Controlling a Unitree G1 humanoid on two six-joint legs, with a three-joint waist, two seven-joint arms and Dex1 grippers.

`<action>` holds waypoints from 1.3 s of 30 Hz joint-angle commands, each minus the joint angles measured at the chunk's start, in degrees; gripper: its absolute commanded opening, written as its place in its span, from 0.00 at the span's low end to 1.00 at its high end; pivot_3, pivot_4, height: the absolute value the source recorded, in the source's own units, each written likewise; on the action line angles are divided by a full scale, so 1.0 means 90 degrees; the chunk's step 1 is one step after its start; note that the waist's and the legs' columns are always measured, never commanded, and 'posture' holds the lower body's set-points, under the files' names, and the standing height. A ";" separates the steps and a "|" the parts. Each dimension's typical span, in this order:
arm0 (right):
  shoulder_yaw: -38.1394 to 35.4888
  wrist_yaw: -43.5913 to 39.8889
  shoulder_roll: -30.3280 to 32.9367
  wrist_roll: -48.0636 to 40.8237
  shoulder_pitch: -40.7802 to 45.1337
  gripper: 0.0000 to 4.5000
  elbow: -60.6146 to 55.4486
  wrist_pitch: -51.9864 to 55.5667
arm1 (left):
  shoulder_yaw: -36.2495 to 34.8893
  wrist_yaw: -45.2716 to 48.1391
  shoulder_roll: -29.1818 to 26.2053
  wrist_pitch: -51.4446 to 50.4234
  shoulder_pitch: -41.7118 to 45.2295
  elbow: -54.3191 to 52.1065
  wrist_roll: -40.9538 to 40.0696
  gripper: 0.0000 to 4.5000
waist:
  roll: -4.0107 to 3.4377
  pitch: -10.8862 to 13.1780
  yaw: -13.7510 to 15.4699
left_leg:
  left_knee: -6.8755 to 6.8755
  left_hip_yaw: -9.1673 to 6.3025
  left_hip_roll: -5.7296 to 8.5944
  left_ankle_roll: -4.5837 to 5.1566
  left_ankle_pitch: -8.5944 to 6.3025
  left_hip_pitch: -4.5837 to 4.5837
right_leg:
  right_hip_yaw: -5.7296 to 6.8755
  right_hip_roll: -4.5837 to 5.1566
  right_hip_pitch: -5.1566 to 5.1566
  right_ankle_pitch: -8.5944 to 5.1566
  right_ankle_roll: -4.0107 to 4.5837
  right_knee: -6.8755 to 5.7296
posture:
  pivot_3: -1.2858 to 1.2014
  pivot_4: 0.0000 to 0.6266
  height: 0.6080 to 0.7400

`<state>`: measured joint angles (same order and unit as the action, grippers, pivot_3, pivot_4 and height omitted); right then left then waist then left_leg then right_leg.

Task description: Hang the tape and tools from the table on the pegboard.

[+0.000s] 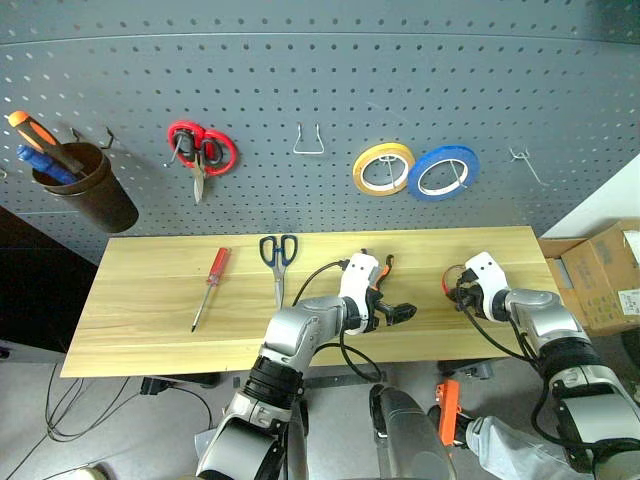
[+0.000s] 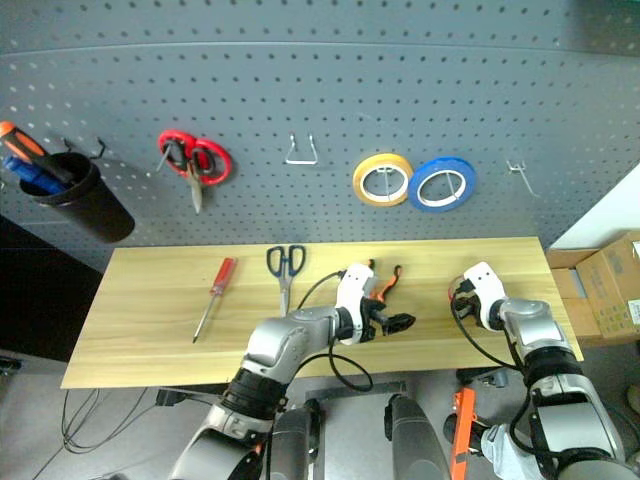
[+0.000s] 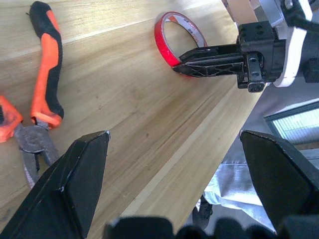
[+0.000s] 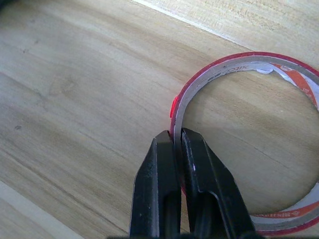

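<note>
The right gripper (image 4: 174, 144) had its jaws pinched shut on the near wall of the red tape (image 4: 249, 139), which lay flat, hole upward, at the right end of the table (image 1: 150, 300). Probably light, thin and fairly stiff, it suited that rim hold. The left gripper (image 3: 174, 184) hung open beside the pliers (image 3: 45, 94). Beyond stood the pegboard (image 1: 320, 90).

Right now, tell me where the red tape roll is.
The red tape roll lies on the table near its right end, right of the pliers, with its rim pinched in the right claw.
</note>
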<state>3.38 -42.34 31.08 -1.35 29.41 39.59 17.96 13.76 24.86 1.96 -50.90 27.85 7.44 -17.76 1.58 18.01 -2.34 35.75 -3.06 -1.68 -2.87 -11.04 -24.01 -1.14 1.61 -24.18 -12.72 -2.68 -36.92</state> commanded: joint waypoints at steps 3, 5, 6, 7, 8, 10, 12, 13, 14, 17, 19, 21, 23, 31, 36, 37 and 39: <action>-0.0345 0.0842 0.0291 0.0268 -0.1998 0.01 -0.2642 -0.0312 | 0.0421 0.0408 -0.0022 0.0596 -0.0009 -0.0340 0.0088 1.00 | -0.0029 -0.0026 0.0119 | 0.0002 -0.0010 0.0007 -0.0010 -0.0005 -0.0017 | 0.0009 0.0006 -0.0006 -0.0008 -0.0012 0.0004 | 0.50 0.40 1.00; -0.0537 0.1266 0.0283 0.0429 -0.2699 0.01 -0.3816 -0.0469 | 0.0429 0.0601 -0.0031 0.0713 0.0004 -0.0549 -0.0006 1.00 | -0.0045 -0.0037 0.0087 | 0.0012 -0.0006 0.0012 -0.0023 -0.0012 -0.0035 | 0.0005 0.0013 -0.0019 -0.0011 -0.0018 0.0005 | 0.49 0.38 1.00; -0.0678 0.1574 0.0196 0.0552 -0.3068 0.01 -0.4525 -0.0428 | 0.0422 0.0726 -0.0060 0.0692 0.0020 -0.0750 -0.0099 1.00 | -0.0045 -0.0037 0.0072 | 0.0020 -0.0004 0.0013 -0.0030 -0.0016 -0.0043 | 0.0001 0.0014 -0.0025 -0.0012 -0.0020 0.0006 | 0.48 0.35 1.00; -0.0805 0.1855 0.0071 0.0638 -0.3396 0.01 -0.5186 -0.0309 | 0.0444 0.0872 -0.0123 0.0680 0.0037 -0.0967 -0.0174 1.00 | -0.0053 -0.0045 0.0031 | 0.0024 -0.0001 0.0015 -0.0032 -0.0017 -0.0047 | -0.0001 0.0015 -0.0028 -0.0011 -0.0022 0.0007 | 0.48 0.34 1.00; -0.0879 0.2052 -0.0020 0.0695 -0.3599 0.01 -0.5597 -0.0202 | 0.0457 0.0977 -0.0160 0.0688 0.0056 -0.1075 -0.0211 1.00 | -0.0059 -0.0069 -0.0010 | 0.0028 0.0008 0.0015 -0.0037 -0.0017 -0.0052 | -0.0011 0.0017 -0.0041 -0.0009 -0.0025 0.0004 | 0.47 0.32 1.00; -0.1026 0.2613 -0.0391 0.0940 -0.4112 0.01 -0.6645 0.0003 | 0.0481 0.1252 -0.0310 0.0627 0.0140 -0.1469 -0.0359 1.00 | -0.0063 -0.0171 -0.0100 | 0.0028 0.0016 0.0013 -0.0046 -0.0014 -0.0066 | -0.0020 0.0013 -0.0066 -0.0004 -0.0032 -0.0004 | 0.46 0.28 1.00; -0.1024 0.3156 -0.0698 0.1358 -0.4374 0.01 -0.7328 -0.0039 | 0.0426 0.1476 -0.0418 0.0692 0.0299 -0.1669 -0.0460 1.00 | -0.0068 -0.0276 -0.0121 | 0.0028 0.0014 0.0011 -0.0056 -0.0008 -0.0074 | -0.0019 0.0010 -0.0086 -0.0004 -0.0032 -0.0016 | 0.45 0.25 1.00; -0.0978 0.3352 -0.0791 0.1531 -0.4342 0.01 -0.7393 -0.0088 | 0.0378 0.1564 -0.0439 0.0810 0.0396 -0.1616 -0.0479 1.00 | -0.0069 -0.0339 -0.0128 | 0.0026 0.0012 0.0009 -0.0061 -0.0005 -0.0075 | -0.0015 0.0008 -0.0090 -0.0004 -0.0032 -0.0018 | 0.45 0.23 1.00; -0.0940 0.3512 -0.0860 0.1667 -0.4277 0.01 -0.7386 -0.0185 | 0.0321 0.1614 -0.0441 0.0895 0.0483 -0.1556 -0.0501 1.00 | -0.0069 -0.0401 -0.0145 | 0.0027 0.0012 0.0005 -0.0062 -0.0004 -0.0074 | -0.0016 0.0003 -0.0090 -0.0002 -0.0028 -0.0018 | 0.44 0.22 1.00; -0.0830 0.3873 -0.0850 0.2008 -0.3926 0.01 -0.7042 -0.0789 | -0.0009 0.1555 -0.0249 0.0964 0.0784 -0.1296 -0.0680 1.00 | -0.0064 -0.0566 -0.0232 | 0.0039 0.0021 0.0011 -0.0071 0.0002 -0.0074 | -0.0028 0.0003 -0.0083 0.0005 -0.0022 -0.0005 | 0.44 0.17 1.00; -0.0900 0.4075 -0.0785 0.2048 -0.3483 0.01 -0.6527 -0.1223 | -0.0237 0.1480 -0.0064 0.1136 0.1101 -0.0969 -0.0759 1.00 | -0.0049 -0.0659 -0.0288 | 0.0046 0.0037 0.0022 -0.0069 0.0004 -0.0073 | -0.0057 0.0003 -0.0079 0.0003 -0.0003 0.0002 | 0.44 0.14 1.00; -0.1034 0.4200 -0.0692 0.2006 -0.3035 0.01 -0.5962 -0.1515 | -0.0403 0.1425 0.0096 0.1305 0.1394 -0.0683 -0.0770 1.00 | -0.0037 -0.0690 -0.0325 | 0.0051 0.0051 0.0030 -0.0063 0.0007 -0.0056 | -0.0100 -0.0013 -0.0058 0.0005 -0.0006 0.0003 | 0.44 0.12 1.00; -0.1090 0.4246 -0.0536 0.1971 -0.2610 0.01 -0.5314 -0.1813 | -0.0506 0.1414 0.0201 0.1509 0.1659 -0.0339 -0.0720 1.00 | -0.0028 -0.0758 -0.0372 | 0.0058 0.0055 0.0038 -0.0057 0.0011 -0.0032 | -0.0133 -0.0025 -0.0022 0.0007 -0.0010 0.0012 | 0.44 0.09 1.00; -0.1169 0.3865 -0.0226 0.1257 -0.1145 0.01 -0.2660 -0.3171 | -0.0691 0.1217 0.0628 0.2574 0.2466 0.1141 -0.0391 1.00 | -0.0042 -0.0990 -0.0589 | 0.0035 0.0055 0.0048 -0.0053 0.0009 0.0013 | -0.0158 -0.0033 0.0014 0.0026 -0.0045 0.0012 | 0.44 0.04 1.00; -0.1106 0.3335 -0.0297 0.0759 -0.0665 0.01 -0.1790 -0.3644 | -0.0649 0.1199 0.0699 0.2924 0.2720 0.1691 -0.0235 1.00 | -0.0062 -0.1033 -0.0762 | 0.0035 0.0055 0.0048 -0.0052 0.0010 0.0018 | -0.0167 -0.0036 0.0014 0.0028 -0.0049 0.0003 | 0.45 0.04 1.00; -0.1083 0.3208 -0.0320 0.0660 -0.0598 0.01 -0.1688 -0.3691 | -0.0644 0.1194 0.0700 0.2981 0.2754 0.1772 -0.0208 1.00 | -0.0065 -0.1038 -0.0799 | 0.0038 0.0055 0.0048 -0.0052 0.0011 0.0019 | -0.0169 -0.0036 0.0015 0.0030 -0.0051 0.0000 | 0.45 0.03 1.00; -0.1005 0.2819 -0.0410 0.0413 -0.0424 0.01 -0.1460 -0.3818 | -0.0678 0.1156 0.0699 0.3095 0.2851 0.1955 -0.0142 1.00 | -0.0071 -0.1053 -0.0878 | 0.0039 0.0056 0.0049 -0.0049 0.0013 0.0022 | -0.0174 -0.0036 0.0017 0.0034 -0.0058 0.0000 | 0.45 0.04 1.00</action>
<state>-5.56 -14.55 27.73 4.82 23.68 26.47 -14.16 8.08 35.52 6.79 -25.04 50.93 25.13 -19.50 0.94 8.54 -10.23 36.10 -2.54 -1.24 -3.30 -10.92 -23.78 -2.72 1.28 -24.01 -12.40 -3.21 -36.94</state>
